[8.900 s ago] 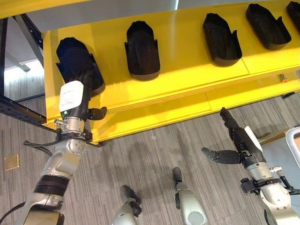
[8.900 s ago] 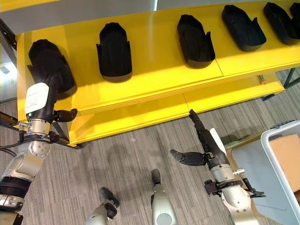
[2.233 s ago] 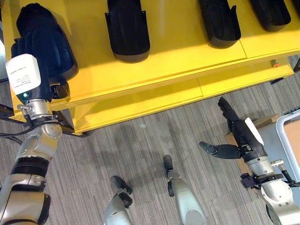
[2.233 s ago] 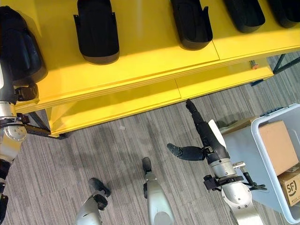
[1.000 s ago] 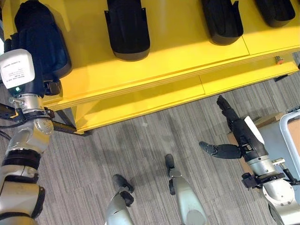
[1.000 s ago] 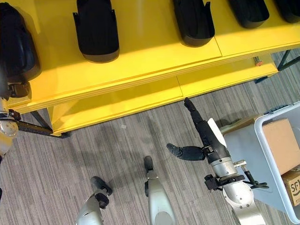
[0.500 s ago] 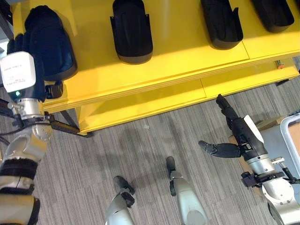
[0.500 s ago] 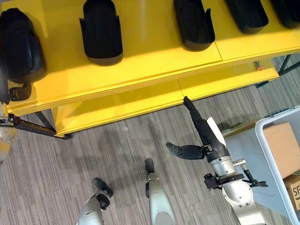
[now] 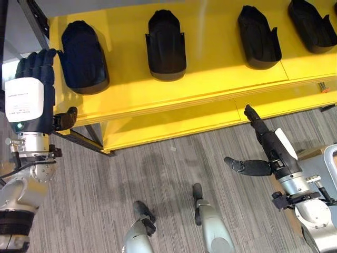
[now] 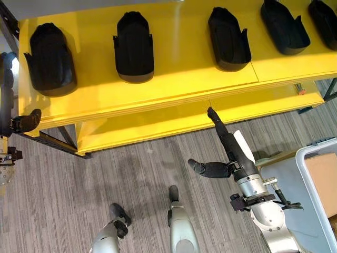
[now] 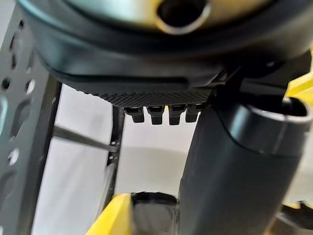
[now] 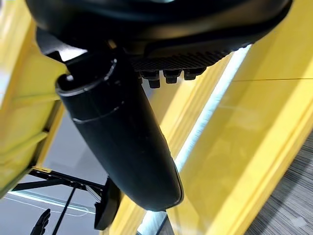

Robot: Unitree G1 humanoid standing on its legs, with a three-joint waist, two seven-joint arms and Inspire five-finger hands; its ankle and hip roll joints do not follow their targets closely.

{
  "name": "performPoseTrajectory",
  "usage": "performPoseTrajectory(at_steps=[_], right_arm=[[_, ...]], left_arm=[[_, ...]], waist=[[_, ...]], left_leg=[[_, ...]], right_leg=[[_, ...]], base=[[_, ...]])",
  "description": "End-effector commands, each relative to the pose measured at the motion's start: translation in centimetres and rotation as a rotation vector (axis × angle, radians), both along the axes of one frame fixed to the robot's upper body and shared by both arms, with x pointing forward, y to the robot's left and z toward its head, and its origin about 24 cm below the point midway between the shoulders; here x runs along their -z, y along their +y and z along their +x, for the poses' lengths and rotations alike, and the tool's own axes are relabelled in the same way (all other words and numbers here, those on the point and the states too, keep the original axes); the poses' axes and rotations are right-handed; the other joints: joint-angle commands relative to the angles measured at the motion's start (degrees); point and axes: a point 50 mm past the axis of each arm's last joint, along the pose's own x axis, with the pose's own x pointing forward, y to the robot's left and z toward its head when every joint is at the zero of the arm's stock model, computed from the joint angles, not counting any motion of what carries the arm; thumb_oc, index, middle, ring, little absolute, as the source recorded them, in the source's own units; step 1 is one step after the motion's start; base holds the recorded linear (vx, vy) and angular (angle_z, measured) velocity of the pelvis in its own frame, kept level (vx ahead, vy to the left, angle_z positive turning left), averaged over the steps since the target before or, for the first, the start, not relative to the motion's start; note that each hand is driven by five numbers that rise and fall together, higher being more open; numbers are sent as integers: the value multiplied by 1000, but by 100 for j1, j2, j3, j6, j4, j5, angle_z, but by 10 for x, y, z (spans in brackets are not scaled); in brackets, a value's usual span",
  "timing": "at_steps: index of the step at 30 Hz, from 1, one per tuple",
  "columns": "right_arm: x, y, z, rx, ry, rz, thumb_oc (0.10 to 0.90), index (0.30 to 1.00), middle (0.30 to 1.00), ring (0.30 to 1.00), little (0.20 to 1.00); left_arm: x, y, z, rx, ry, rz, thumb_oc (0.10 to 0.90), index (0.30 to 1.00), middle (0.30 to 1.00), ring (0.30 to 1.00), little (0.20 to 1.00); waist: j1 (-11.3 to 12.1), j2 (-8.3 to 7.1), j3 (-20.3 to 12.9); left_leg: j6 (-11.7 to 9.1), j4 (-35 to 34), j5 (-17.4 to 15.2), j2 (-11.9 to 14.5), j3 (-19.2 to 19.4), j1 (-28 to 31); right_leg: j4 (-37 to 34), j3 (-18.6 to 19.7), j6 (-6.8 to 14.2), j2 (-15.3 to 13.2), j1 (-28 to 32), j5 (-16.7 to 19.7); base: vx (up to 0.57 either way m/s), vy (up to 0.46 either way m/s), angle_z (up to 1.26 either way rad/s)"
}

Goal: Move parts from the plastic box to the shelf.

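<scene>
Shelf [image 9: 210, 79]: yellow, with black parts [image 9: 166, 45] lying in a row on top.
Left hand [image 9: 31, 95]: my fingers are straight and hold nothing, just beside the end part [image 9: 83, 57].
Right hand [image 9: 268, 150]: my fingers are straight, empty, low by the shelf's front edge.
Plastic box [image 10: 316, 179]: on the floor at my right.

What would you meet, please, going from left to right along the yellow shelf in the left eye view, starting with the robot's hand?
left hand → first black part → second black part → third black part → fourth black part, all parts lying on the yellow shelf.
</scene>
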Motion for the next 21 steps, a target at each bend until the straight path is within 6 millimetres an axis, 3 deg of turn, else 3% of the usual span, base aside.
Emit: performPoseTrajectory(at_steps=[1, 9, 11, 12, 16, 17, 18, 21], right_arm=[[-39, 0, -8, -28, -200, -50, 900, 1000, 1000, 1000, 1000], [-30, -7, -4, 25, -165, -29, 900, 1000, 1000, 1000, 1000], [-28, -8, -4, 31, -156, -32, 900, 1000, 1000, 1000, 1000], [-22, -10, -2, 49, -131, -7, 900, 1000, 1000, 1000, 1000], [-10, -15, -7, 56, -71, 26, 900, 1000, 1000, 1000, 1000], [-7, -17, -8, 61, -50, 33, 900, 1000, 1000, 1000, 1000], [-6, -19, -10, 67, -45, 33, 900, 1000, 1000, 1000, 1000], [2, -25, -13, 82, -2, 74, 900, 1000, 1000, 1000, 1000]], left_arm=[[-28, -7, -4, 78, -136, -28, 900, 1000, 1000, 1000, 1000], [18, -65, -16, 476, 18, -452, 900, 1000, 1000, 1000, 1000], [22, -64, -17, 483, 38, -484, 900, 1000, 1000, 1000, 1000], [34, -74, -20, 560, 80, -616, 900, 1000, 1000, 1000, 1000], [53, -83, -33, 652, 206, -775, 900, 1000, 1000, 1000, 1000], [60, -88, -35, 683, 230, -849, 900, 1000, 1000, 1000, 1000], [64, -89, -38, 708, 259, -893, 900, 1000, 1000, 1000, 1000], [82, -98, -44, 744, 323, -1047, 900, 1000, 1000, 1000, 1000]], waist=[[-85, 203, -595], [-80, 290, -941], [-75, 305, -993], [-87, 341, -1143], [-129, 402, -1304], [-155, 419, -1353], [-165, 441, -1357], [-205, 508, -1446]], left_leg=[[-488, 208, -313, 440, -744, 254], [-525, -555, 10, 263, -664, 1101], [-535, -730, 88, 215, -629, 1255], [-548, -953, 214, 185, -563, 1471], [-500, -1345, 550, 200, -295, 1870], [-572, -1418, 491, 190, -347, 1998], [-513, -1447, 637, 235, -244, 2012], [-641, -1539, 778, 345, -296, 2189]], right_leg=[[135, 306, 222, -272, 309, -263], [-321, 74, 297, -364, 1081, -213], [-396, 66, 310, -364, 1181, -202], [-489, 41, 334, -356, 1317, -189], [-595, 13, 303, -297, 1512, -134], [-573, 52, 342, -291, 1587, -256], [-546, 36, 294, -251, 1557, -207], [-396, 84, 266, -121, 1634, -489]], base=[[59, -10, 3], [54, -26, 9], [39, -37, 1], [-30, -79, -1], [-1, -95, -9], [-14, -95, -10], [65, -79, -3], [-32, -125, -5]])
